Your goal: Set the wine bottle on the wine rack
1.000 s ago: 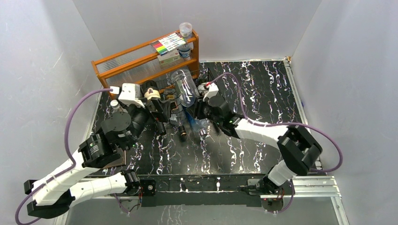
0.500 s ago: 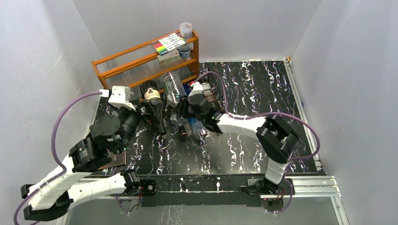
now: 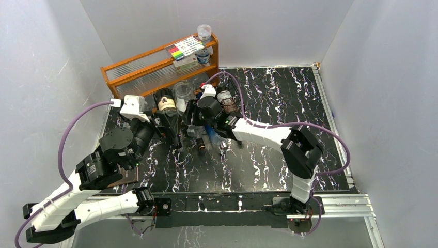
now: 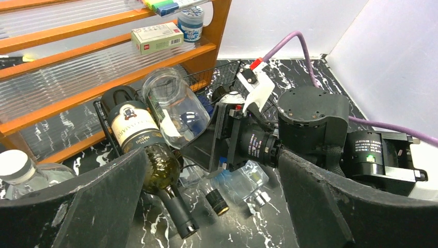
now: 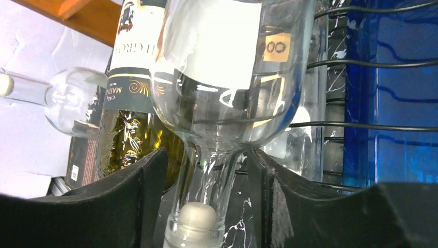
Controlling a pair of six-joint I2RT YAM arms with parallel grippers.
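Upper centre of the overhead frame: the right gripper (image 5: 206, 160) is opening its jaws around the neck of a clear glass wine bottle (image 3: 182, 93), its base tilting up over the low black wire rack (image 4: 212, 78), while the left gripper (image 4: 210, 155) is hanging farther off, jaws wide apart and empty.

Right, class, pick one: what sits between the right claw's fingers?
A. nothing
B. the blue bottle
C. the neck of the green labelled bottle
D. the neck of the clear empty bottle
D: the right wrist view shows the right claw opening around the neck of the clear bottle, with the green bottle lying beside it, outside the fingers.
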